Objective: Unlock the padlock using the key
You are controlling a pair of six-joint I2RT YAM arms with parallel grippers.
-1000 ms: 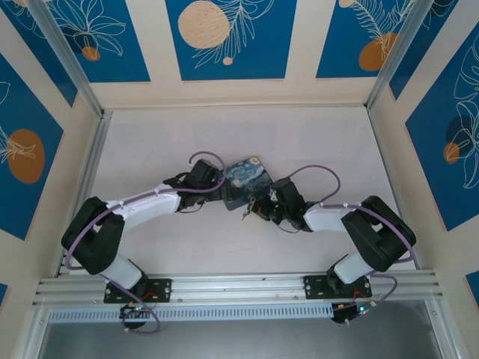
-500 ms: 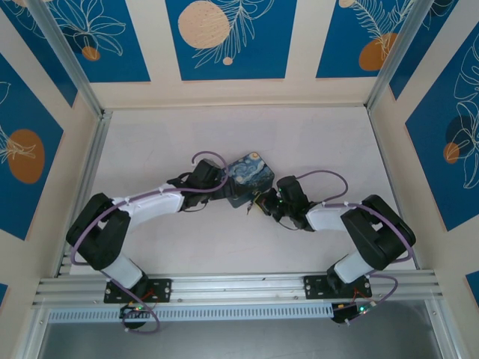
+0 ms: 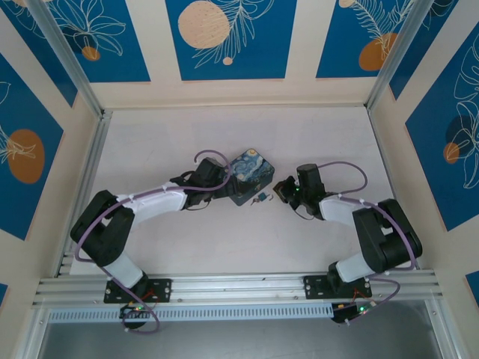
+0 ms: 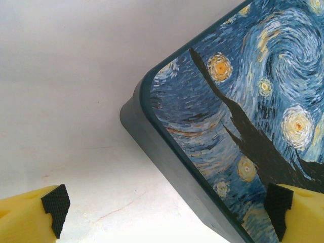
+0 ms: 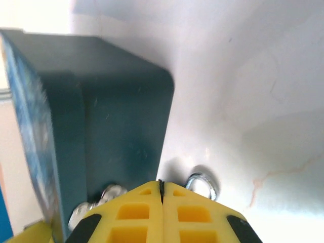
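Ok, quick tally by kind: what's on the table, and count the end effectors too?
Rectangular blue-and-yellow painted tin box: 1
Tiny bluish padlock with silvery shackle: 1
Yellow-fingered end effectors: 2 (left end effector open, right end effector shut)
Total: 4 that I can make out
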